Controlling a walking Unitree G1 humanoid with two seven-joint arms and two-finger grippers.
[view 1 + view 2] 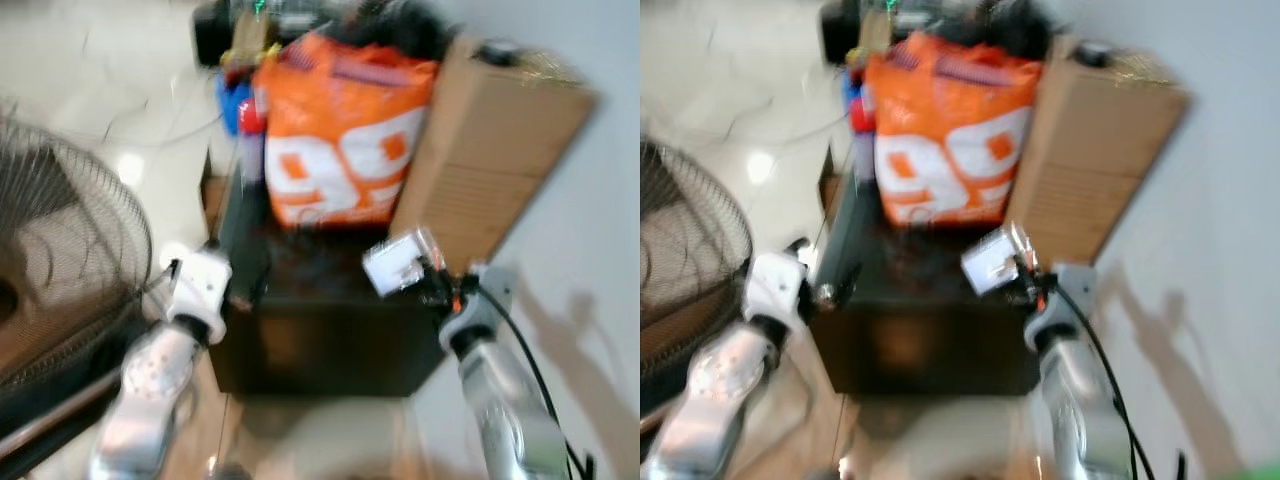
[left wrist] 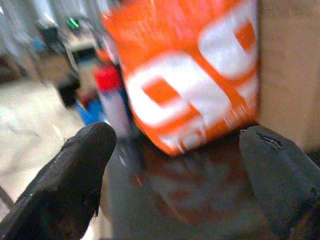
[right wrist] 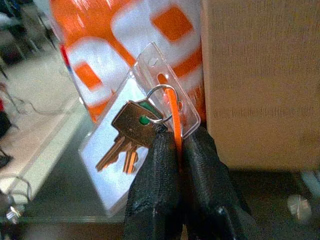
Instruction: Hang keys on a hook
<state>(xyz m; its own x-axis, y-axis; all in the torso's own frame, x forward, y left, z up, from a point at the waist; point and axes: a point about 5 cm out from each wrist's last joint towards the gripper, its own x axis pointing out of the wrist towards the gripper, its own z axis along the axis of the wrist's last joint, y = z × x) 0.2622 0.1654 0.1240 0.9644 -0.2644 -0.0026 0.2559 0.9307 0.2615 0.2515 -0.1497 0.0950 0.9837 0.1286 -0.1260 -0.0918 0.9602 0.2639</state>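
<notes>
Plainly, the right gripper (image 3: 181,145) was clenched, its two black fingers (image 3: 155,185) pressed together on an orange strap threaded through a clear plastic tag holder (image 3: 127,150), and from that holder's metal ring hung the keys (image 3: 131,134), brass-coloured, one with a green dot on its head. The keys and their tag were held up in the air in front of the robot, just over the near right part of a dark table (image 1: 330,330), as the head views showed, where the tag (image 1: 398,262) appeared as a pale card at the end of the right arm. The left gripper (image 2: 175,165) was spread wide, one finger (image 2: 70,180) at each side of its wrist picture, with nothing between them; it hovered at the left edge of the same table. Beyond both grippers, on the far part of the table, stood an orange bag with large white figures (image 1: 340,140), and to its right leaned a brown cardboard box (image 1: 490,150) against the pale wall. To the left of the bag were a red and a blue item (image 1: 240,105), too blurred to name. At the far left stood a fan with a wire grille (image 1: 60,260) on the glossy pale floor (image 1: 100,70). The head views were smeared by motion.
</notes>
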